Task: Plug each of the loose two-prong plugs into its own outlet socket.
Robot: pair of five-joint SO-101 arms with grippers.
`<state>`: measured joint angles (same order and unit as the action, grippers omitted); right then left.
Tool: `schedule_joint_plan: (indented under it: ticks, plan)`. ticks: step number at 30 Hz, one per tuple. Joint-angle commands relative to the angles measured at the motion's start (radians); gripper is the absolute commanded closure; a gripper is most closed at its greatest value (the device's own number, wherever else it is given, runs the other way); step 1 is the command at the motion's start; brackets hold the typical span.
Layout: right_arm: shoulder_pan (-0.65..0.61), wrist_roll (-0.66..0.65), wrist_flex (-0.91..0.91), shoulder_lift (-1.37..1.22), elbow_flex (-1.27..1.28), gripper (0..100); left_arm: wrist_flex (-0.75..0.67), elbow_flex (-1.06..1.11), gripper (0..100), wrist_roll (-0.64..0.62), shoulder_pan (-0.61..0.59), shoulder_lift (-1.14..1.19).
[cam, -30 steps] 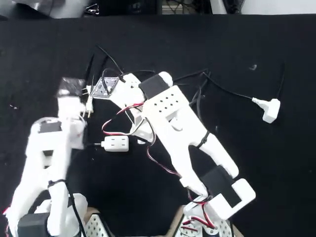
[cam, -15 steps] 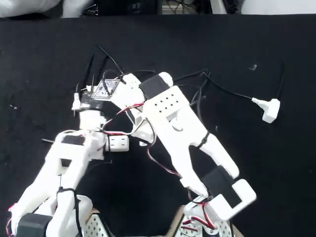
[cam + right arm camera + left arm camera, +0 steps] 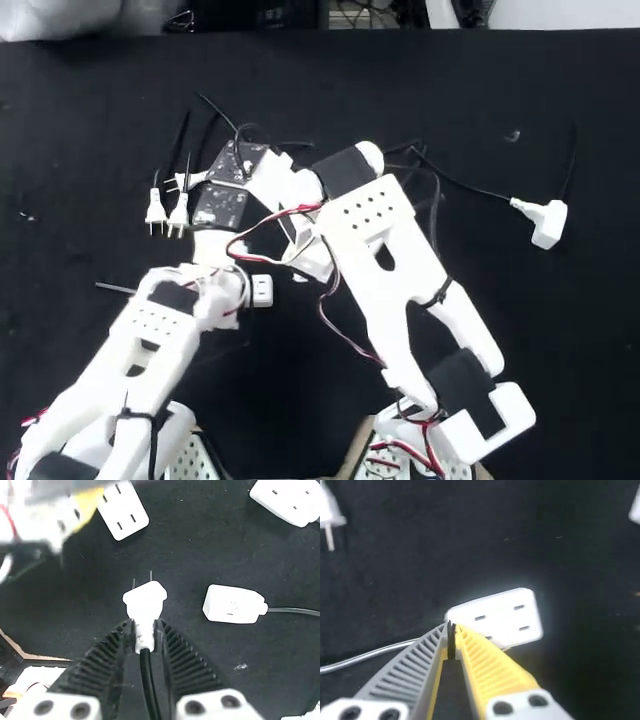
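My right gripper (image 3: 144, 635) is shut on a white two-prong plug (image 3: 145, 600) with a black cord, prongs pointing away from the wrist, held above the black table. Ahead of it lie a white outlet socket (image 3: 122, 505), a second one (image 3: 295, 497) and a white adapter (image 3: 232, 605) on a cord. My left gripper (image 3: 450, 629) is shut, its tips against the edge of a white outlet socket (image 3: 495, 616), which shows half hidden by the left arm in the high view (image 3: 260, 290). Two loose plugs (image 3: 166, 212) lie side by side left of both arms.
Another white plug (image 3: 546, 222) on a thin black cord lies far right. Black cords (image 3: 420, 165) tangle behind the right arm. A white cord (image 3: 365, 655) runs beside my left fingers. Both arms crowd the table's middle (image 3: 330, 250).
My left arm has swung right from the table's left side and come down at the outlet socket, uncovering the left one of the two loose plugs. The right arm has shifted slightly right.
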<state>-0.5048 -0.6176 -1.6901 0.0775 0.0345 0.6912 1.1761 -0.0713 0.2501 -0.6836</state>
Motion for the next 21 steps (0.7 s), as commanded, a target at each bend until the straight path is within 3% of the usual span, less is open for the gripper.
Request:
schedule_joint_plan:
  ticks: [1,7,12,16,21]
  plan:
    - [0.015,-0.015,-0.006,0.051,0.001,98.8,0.006,-0.044,97,-0.037,0.050,-0.034]
    - [0.017,-0.018,-0.006,0.044,-0.001,98.8,0.020,-0.050,97,-0.020,-0.140,-0.035]
    - [0.011,-0.020,0.046,0.010,-0.002,98.8,0.186,-0.154,97,0.009,-0.306,-0.035]
    - [-0.002,-0.021,0.087,-0.120,-0.010,98.8,0.236,-0.196,97,0.127,-0.427,-0.023]
    - [-0.075,-0.052,0.075,-0.223,-0.071,98.8,0.147,-0.130,97,0.295,-0.565,-0.025]
